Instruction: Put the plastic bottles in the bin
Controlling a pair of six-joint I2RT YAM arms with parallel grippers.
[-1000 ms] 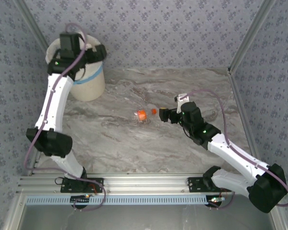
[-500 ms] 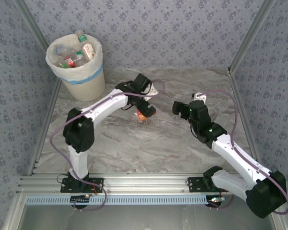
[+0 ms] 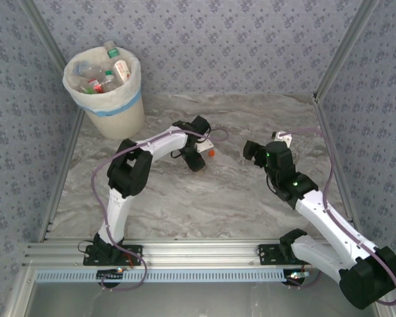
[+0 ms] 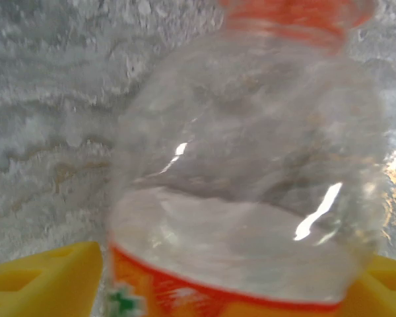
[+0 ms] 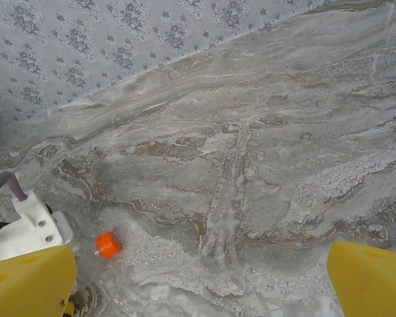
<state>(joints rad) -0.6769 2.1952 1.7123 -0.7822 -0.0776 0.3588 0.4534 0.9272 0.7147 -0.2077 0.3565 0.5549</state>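
A clear plastic bottle (image 4: 251, 165) with an orange cap and an orange label lies on the marble table, its cap (image 3: 211, 152) poking out beside my left gripper (image 3: 199, 157). In the left wrist view the bottle fills the space between the yellow fingers (image 4: 39, 281) of the left gripper (image 4: 211, 284); I cannot make out whether they press on it. My right gripper (image 3: 254, 150) hovers open to the bottle's right. Its fingers (image 5: 373, 277) have only bare table between them, and the orange cap (image 5: 108, 244) lies to their left. The cream bin (image 3: 119, 115) at the back left holds several bottles (image 3: 102, 76).
Patterned walls with metal corner posts (image 3: 336, 56) close in the table at the back and sides. A metal rail (image 3: 198, 254) carrying both arm bases runs along the near edge. Bare marble (image 3: 185, 205) lies between the bottle and the rail.
My left arm swung from above the bin down to the bottle at the table's middle, and its jaws narrowed around it. My right gripper drew back a little to the right.
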